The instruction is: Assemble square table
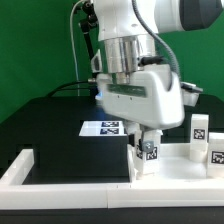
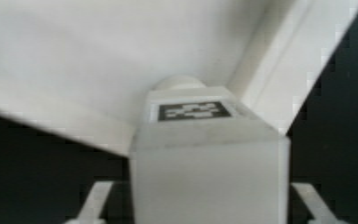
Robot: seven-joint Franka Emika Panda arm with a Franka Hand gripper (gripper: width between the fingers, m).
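Note:
A short white leg (image 1: 149, 152) with a black-and-white tag stands upright below my gripper (image 1: 143, 137). In the wrist view the leg (image 2: 204, 160) fills the middle, its far end at a corner of the white square top (image 2: 87, 60) by the raised rim (image 2: 286, 55). My gripper (image 2: 202, 200) straddles the leg. The jaws are closed on the leg and grip it. The top (image 1: 178, 162) lies to the exterior view's right of the leg. I cannot tell whether the leg is seated in a socket.
Two more tagged white legs (image 1: 200, 128) (image 1: 217, 155) stand at the exterior view's right. The marker board (image 1: 104, 127) lies on the black table behind the gripper. A long white border rail (image 1: 90, 192) runs along the front and turns up the left side (image 1: 15, 170).

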